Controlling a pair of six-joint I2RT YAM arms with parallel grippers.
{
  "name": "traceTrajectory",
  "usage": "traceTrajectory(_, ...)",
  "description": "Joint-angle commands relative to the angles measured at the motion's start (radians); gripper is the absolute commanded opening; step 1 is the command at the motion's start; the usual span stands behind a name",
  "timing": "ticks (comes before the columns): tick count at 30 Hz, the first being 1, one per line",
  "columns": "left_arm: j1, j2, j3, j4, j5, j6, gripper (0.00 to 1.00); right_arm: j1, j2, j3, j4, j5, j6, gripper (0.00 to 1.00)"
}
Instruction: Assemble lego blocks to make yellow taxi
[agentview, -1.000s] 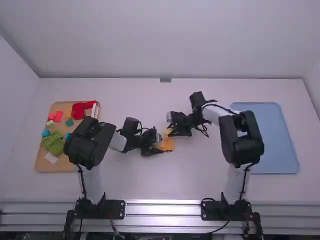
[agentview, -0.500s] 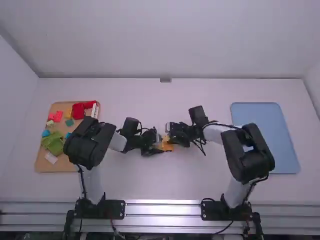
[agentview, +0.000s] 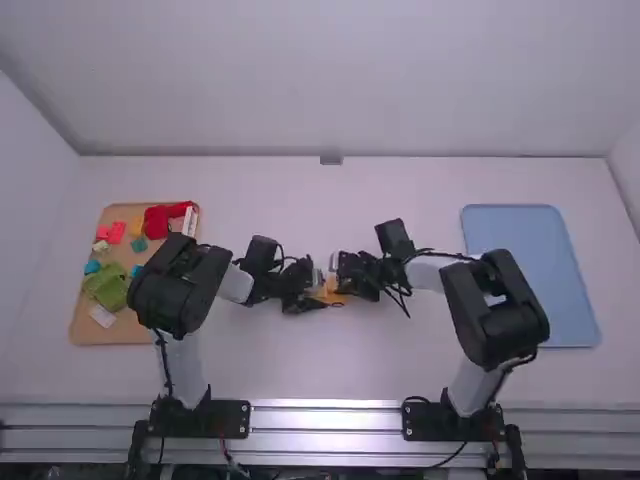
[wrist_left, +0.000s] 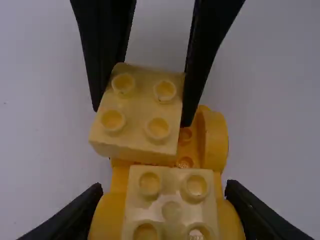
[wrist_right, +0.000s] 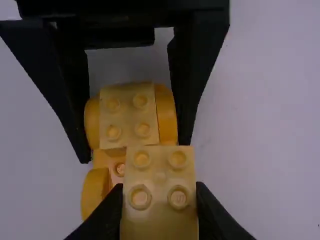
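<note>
Here, at the middle of your white table (agentview: 300, 370), your left gripper (agentview: 316, 291) has its jaws clamped on the orange-yellow wheels (wrist_left: 107, 216) of a plastic taxi base (wrist_left: 119, 179), with a pale yellow studded block (wrist_left: 171, 211) between them. Your right gripper (agentview: 341, 275) pinches a second pale yellow square block (wrist_right: 160, 220) over the base's other end; you cannot tell whether it is seated. Farther out, a tan tray (agentview: 88, 334) of assorted coloured blocks (agentview: 106, 288) lies left, a flat blue tray (agentview: 535, 275) right.
</note>
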Motion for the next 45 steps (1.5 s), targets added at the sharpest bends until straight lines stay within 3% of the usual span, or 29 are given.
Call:
traceTrajectory(1,-0.001,0.012,-0.010,-0.005,-0.045,0.034,0.45,0.029,-0.008,0.005,-0.046,0.060,-0.020,0.00)
traceTrajectory(9,-0.001,0.012,-0.011,-0.008,-0.047,0.034,0.43,0.034,-0.008,0.082,-0.214,0.055,-0.080,0.00)
traceTrajectory(18,-0.001,0.012,-0.010,-0.005,-0.047,0.034,0.42,0.033,-0.008,0.171,-0.296,0.032,-0.086,0.00)
traceTrajectory(30,-0.001,0.012,-0.010,-0.011,-0.049,0.034,0.42,0.028,-0.008,0.111,-0.219,0.022,-0.052,0.00)
traceTrajectory(45,-0.001,0.012,-0.010,-0.009,-0.049,0.034,0.41,0.007,-0.008,0.100,-0.229,-0.035,-0.077,0.00)
